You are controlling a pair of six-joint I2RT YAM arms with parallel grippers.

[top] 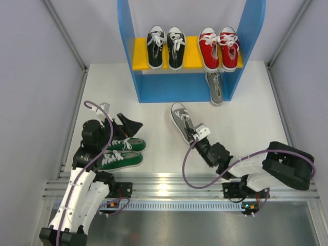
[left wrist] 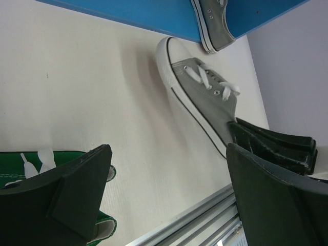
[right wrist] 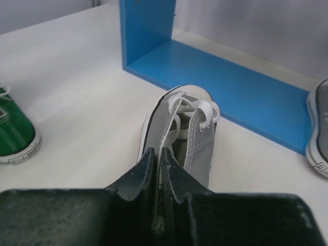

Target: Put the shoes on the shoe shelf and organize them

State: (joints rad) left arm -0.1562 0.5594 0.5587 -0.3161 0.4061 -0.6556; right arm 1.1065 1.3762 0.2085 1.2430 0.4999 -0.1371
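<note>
Grey canvas is what the right tool [top: 197, 132] holds: its two fingers are pressed almost together on the heel edge of the grey shoe [top: 182, 120], as we see closely in the right wrist view, where the right tool [right wrist: 160, 169] pinches the rim behind the white laces of the grey shoe [right wrist: 189, 138]. This shoe is held up off the table [top: 246, 118], its white toe cap pointing toward the shoe shelf [top: 127, 51] and near the front of it, but apart from it. The second grey shoe [top: 215, 87] stands on the blue base [top: 169, 89] of the shelf, at the right side, beside the right panel. Above it, on the yellow board [top: 141, 56], we see the black pair [top: 166, 48] at the left and the red pair [top: 219, 48] at the right, each pair side by side. Further out, at the left of the table, the green pair [top: 123, 152] lies on its side, one shoe just beside the other. The left tool [top: 128, 125] hangs over this pair with its fingers wide apart and nothing between them; in the left wrist view the left tool [left wrist: 169, 154] frames bare table, with the grey shoe [left wrist: 205, 97] beyond.
</note>
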